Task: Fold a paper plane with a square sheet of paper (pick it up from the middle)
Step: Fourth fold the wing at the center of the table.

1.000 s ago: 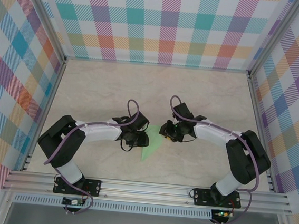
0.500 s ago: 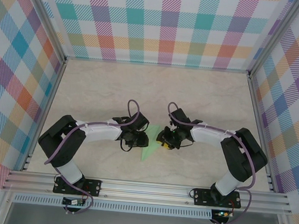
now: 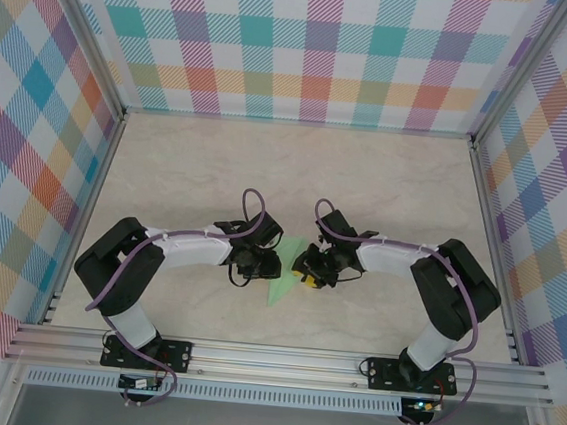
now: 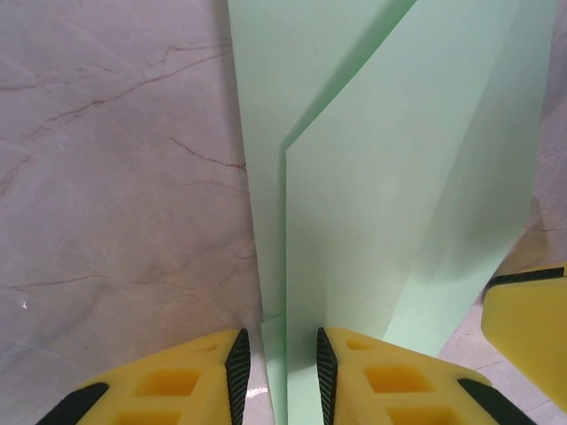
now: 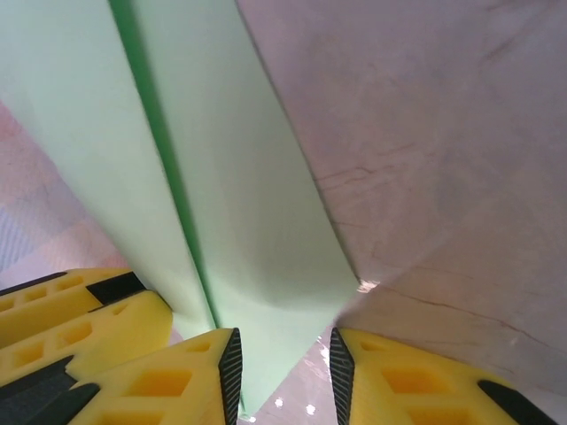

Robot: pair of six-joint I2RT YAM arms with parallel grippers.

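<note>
Since the paper plane (image 3: 282,285) lies part-folded on the table (image 3: 397,183), between the two grippers and nearer the arms' bases than the far wall, the step in hand looks like setting one of its long folds. To do it well, one gripper should probably pin the layers close to the crease while the other works the raised flap down. The edges should line up before any pressure goes on, because such thin paper is likely to slide on the smooth tabletop or buckle under a sideways push.

The left gripper (image 4: 282,376) stands with its jaws narrowly parted over the paper. A lifted flap runs away from the gap, and a sliver of table shows between one pad (image 4: 239,372) and the paper's edge, so the jaws are not clamped on it. The right gripper (image 5: 282,372) has a pointed end of the paper spanning the gap between its jaws. They merely straddle it and do not pinch it.

Both arms reach inward from their bases with elbows swung outward and forearms nearly level. The wrists are low and face each other across the paper, and the two grippers sit near one another.
</note>
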